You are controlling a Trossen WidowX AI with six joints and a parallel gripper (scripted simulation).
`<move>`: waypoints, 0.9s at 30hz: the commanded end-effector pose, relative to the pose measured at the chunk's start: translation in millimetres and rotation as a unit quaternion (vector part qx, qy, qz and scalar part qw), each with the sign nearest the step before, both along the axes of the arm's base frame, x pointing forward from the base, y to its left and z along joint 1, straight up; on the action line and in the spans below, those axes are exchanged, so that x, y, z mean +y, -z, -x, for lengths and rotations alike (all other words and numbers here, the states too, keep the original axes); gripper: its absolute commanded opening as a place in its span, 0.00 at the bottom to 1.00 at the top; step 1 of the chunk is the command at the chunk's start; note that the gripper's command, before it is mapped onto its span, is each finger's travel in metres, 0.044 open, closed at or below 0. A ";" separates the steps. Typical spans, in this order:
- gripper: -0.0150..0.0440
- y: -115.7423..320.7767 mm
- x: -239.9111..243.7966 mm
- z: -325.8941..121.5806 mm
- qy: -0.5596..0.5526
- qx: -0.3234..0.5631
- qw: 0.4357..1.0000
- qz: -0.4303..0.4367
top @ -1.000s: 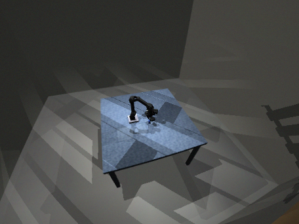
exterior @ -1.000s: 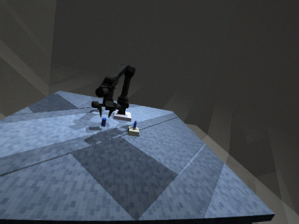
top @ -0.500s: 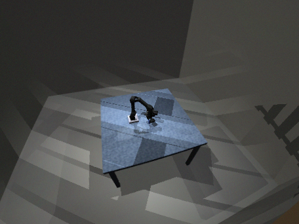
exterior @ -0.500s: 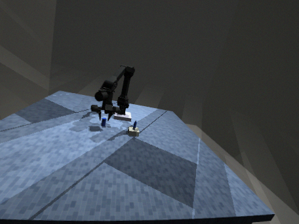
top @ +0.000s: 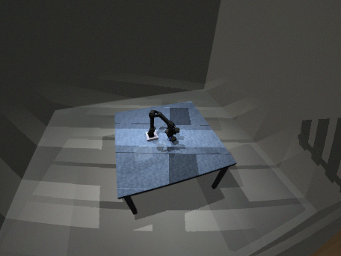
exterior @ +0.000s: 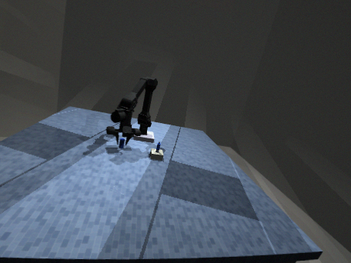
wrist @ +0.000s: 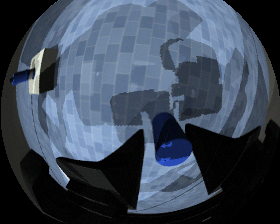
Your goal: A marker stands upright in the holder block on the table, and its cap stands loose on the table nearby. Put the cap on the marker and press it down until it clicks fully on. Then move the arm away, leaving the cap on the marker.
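Note:
The blue cap [exterior: 122, 143] [wrist: 173, 150] stands upright on the table, between the two fingers of my gripper [exterior: 122, 145] [wrist: 165, 130]. The gripper is open and points down. Narrow gaps show on both sides of the cap in the wrist view, the right finger being nearer to it. The blue marker [exterior: 158, 146] [wrist: 21, 77] stands upright in the pale holder block [exterior: 156, 154] [wrist: 48, 72], to the right of the gripper in the exterior view and at the left edge of the wrist view. In the top view the arm mostly hides these things.
The arm's pale base plate [top: 151, 136] [exterior: 148, 137] is on the blue table [top: 143, 173] [exterior: 96, 197], behind the holder block in the exterior view. Dark shadows of the arm and gripper fall around the cap.

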State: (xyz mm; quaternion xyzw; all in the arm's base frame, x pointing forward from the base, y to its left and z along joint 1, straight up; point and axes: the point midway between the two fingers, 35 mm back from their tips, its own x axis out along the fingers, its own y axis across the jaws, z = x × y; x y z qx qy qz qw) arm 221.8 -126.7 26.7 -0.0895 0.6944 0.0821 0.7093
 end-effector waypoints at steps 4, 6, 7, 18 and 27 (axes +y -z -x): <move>0.45 1.2 -0.9 -0.1 -0.001 0.000 1.000 0.002; 0.43 1.2 -0.9 -0.1 -0.001 0.000 1.000 0.002; 0.42 1.2 -0.9 -0.1 -0.001 0.000 1.000 0.002; 0.25 -13.5 -1.5 -1.2 -0.001 -0.001 1.000 0.002; 0.25 -38.3 -1.4 -0.9 -0.001 -0.001 1.000 0.002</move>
